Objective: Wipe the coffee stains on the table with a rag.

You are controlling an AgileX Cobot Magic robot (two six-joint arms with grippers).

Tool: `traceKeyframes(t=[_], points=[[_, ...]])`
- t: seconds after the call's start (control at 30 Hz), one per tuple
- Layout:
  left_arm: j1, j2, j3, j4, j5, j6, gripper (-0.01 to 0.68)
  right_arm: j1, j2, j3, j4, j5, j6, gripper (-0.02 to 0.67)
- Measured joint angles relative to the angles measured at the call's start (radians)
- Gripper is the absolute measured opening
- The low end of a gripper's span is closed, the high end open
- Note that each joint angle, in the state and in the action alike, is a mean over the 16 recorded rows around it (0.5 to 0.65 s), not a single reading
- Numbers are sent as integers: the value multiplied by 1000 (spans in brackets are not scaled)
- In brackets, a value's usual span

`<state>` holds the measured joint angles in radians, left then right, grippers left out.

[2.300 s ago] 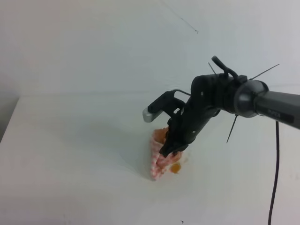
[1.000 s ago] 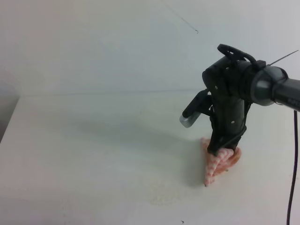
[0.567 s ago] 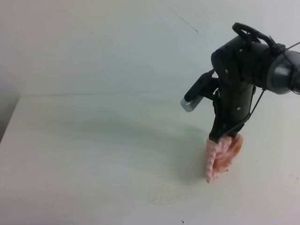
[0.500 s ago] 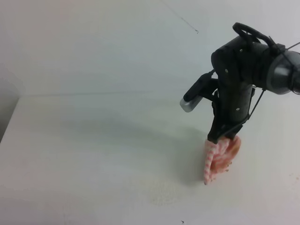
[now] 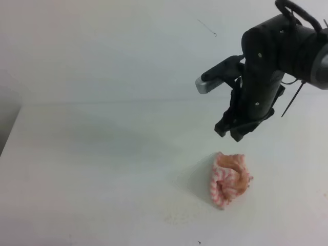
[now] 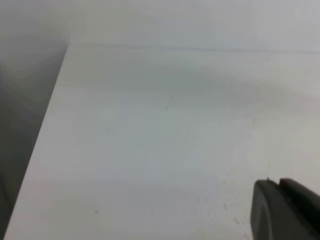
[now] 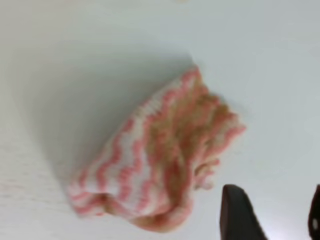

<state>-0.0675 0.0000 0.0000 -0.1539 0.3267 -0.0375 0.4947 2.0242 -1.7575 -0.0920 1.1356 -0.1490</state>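
Right claw (image 5: pixel 237 130) hangs with its fingers parted and empty, directly above the rag (image 5: pixel 229 179), which sits crumpled in a heap on the white bench (image 5: pixel 92 154), far nearer this arm than the left claw (image 6: pixel 285 210), whose state I cannot tell.

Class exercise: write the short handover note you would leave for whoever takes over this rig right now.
Right gripper: jaws open, holding nothing, raised above the rag.
Left gripper: only its tip shows, low over bare table; state unclear.
Rag: released, crumpled on the table right of centre.
Done: no orange-brown stain shows; only a faint smear near the front edge.
Left: check that smear and under the rag.
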Motion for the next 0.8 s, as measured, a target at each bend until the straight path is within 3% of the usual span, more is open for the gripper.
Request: traceKeyframes(t=[0.27, 0.57, 0.8], points=[[0, 0, 0, 0, 0, -1, -1, 4, 51, 0, 108, 4, -2, 307], [-1, -10, 16, 0, -6, 0, -1, 21, 163, 7, 90, 24, -17, 297], [-2, -15, 24, -1, -9, 0, -1, 57, 221, 13, 138, 16, -52, 190]])
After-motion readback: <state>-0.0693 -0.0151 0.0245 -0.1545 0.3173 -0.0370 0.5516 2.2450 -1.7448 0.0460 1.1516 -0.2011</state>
